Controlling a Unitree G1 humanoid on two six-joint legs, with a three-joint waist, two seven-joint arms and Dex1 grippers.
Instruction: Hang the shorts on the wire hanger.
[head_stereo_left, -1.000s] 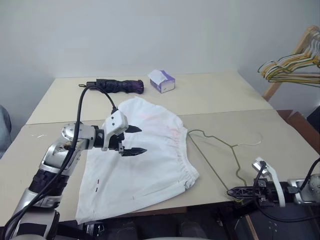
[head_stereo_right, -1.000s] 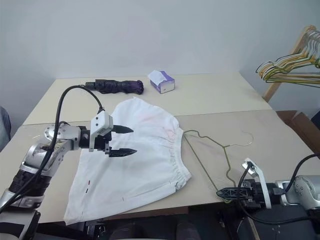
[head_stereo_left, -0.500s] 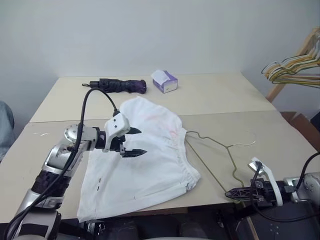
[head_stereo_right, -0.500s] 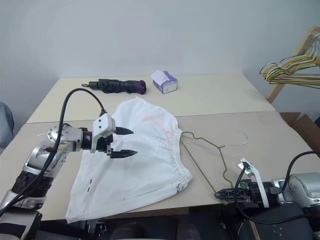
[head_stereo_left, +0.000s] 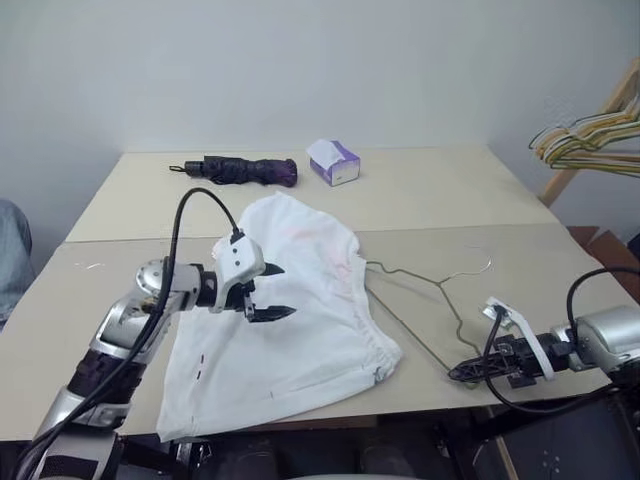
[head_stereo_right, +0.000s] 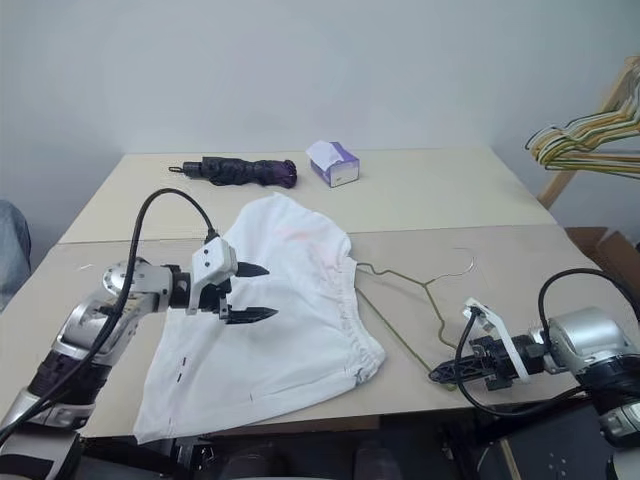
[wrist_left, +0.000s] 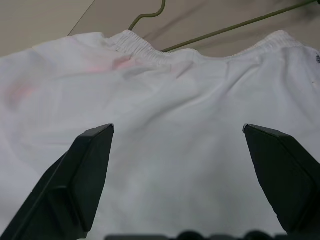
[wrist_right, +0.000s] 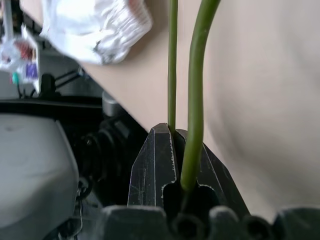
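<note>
While clamped in the right claw (head_stereo_right: 447, 372) at the worktop (head_stereo_right: 560, 262) front edge, wire hanger (head_stereo_right: 420, 295) now lifted, angled; left claw (head_stereo_right: 252, 291) spread wide above shorts (head_stereo_right: 290, 330), centre-left.

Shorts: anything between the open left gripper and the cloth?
Nothing visible. The left gripper hangs open directly over the shorts, with only bare white cloth between its fingers in the wrist view. The wire hanger lies off to the side, clamped at one corner by the right gripper.

White shorts (head_stereo_left: 290, 310) with faint pink smudges lay on a beige tabletop (head_stereo_left: 450, 190), beside an olive-bronze wire hanger (head_stereo_left: 425, 300); a white-and-purple tissue box (head_stereo_left: 333, 162) sat at 12 o'clock.
</note>
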